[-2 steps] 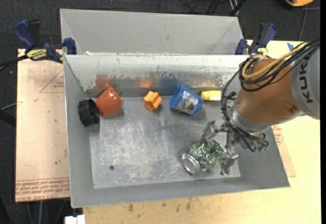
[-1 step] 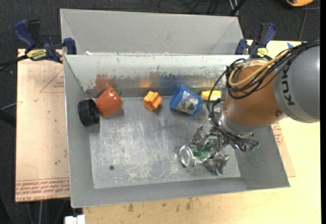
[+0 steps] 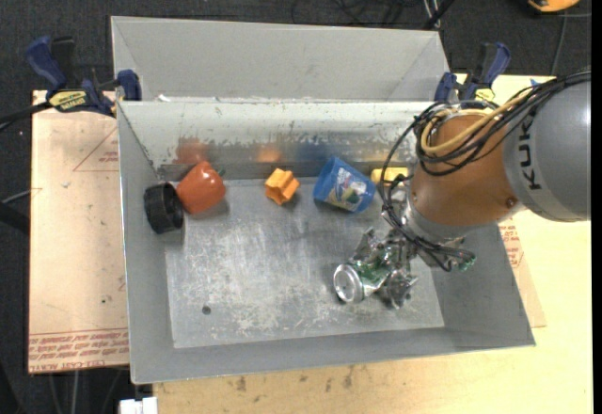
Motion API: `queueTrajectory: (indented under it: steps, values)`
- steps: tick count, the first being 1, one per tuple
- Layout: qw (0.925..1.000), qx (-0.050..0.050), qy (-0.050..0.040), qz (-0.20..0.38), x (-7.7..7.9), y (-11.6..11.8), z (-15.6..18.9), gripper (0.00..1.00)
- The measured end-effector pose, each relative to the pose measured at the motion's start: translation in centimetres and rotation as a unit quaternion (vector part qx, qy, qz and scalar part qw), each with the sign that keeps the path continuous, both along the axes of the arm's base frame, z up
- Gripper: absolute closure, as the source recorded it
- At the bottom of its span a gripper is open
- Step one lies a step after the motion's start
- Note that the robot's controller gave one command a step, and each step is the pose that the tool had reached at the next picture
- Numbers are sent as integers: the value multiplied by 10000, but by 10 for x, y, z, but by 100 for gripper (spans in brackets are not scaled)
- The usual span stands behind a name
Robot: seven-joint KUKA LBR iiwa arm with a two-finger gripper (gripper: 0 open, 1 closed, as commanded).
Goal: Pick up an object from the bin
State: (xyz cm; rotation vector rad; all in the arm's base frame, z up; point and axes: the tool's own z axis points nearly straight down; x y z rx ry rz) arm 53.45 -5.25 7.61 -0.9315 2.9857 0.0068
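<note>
Gripper (image 3: 395,269) is seen low in the front right of the grey metal bin (image 3: 254,290), partly over a crumpled silver-and-green metal can (image 3: 353,283) lying on its side. Whether the gripper is spread or pressed together cannot be told. Step judged: grasp being set. The can should be taken across its narrow width and centred, and lifted only once squarely seated.
</note>
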Motion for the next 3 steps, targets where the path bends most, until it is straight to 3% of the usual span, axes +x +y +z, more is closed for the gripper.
queueTrajectory:
  steps: [3]
  values:
    - [10000, -18, 22, 8, -1, -1, 10, 100]
